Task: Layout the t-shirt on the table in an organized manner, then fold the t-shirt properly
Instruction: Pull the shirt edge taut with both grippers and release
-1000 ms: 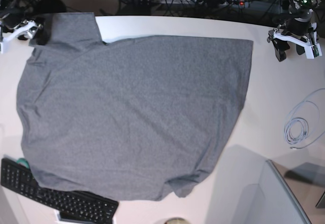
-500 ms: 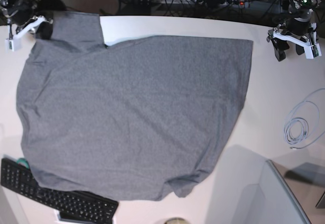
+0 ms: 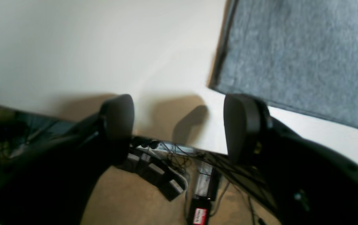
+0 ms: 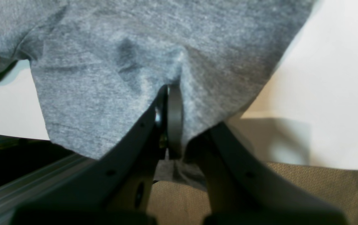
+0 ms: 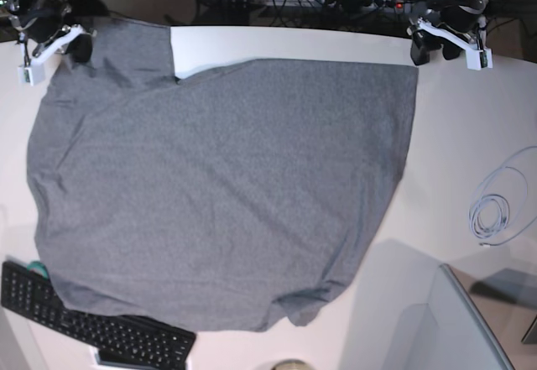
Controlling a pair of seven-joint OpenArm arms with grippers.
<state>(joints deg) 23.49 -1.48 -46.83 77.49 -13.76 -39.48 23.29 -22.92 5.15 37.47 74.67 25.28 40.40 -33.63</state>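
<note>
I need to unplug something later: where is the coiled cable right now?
In the base view the cable lies on the table at the right side, apart from the t-shirt, which is to its left.

bright, even overhead light, soft shadows on the table (image 3: 72, 47) (wrist views blurred up close).

the t-shirt (image 5: 218, 194) is spread flat on the table (image 5: 453, 143), its lower edge draped over a black keyboard (image 5: 92, 324).
</note>
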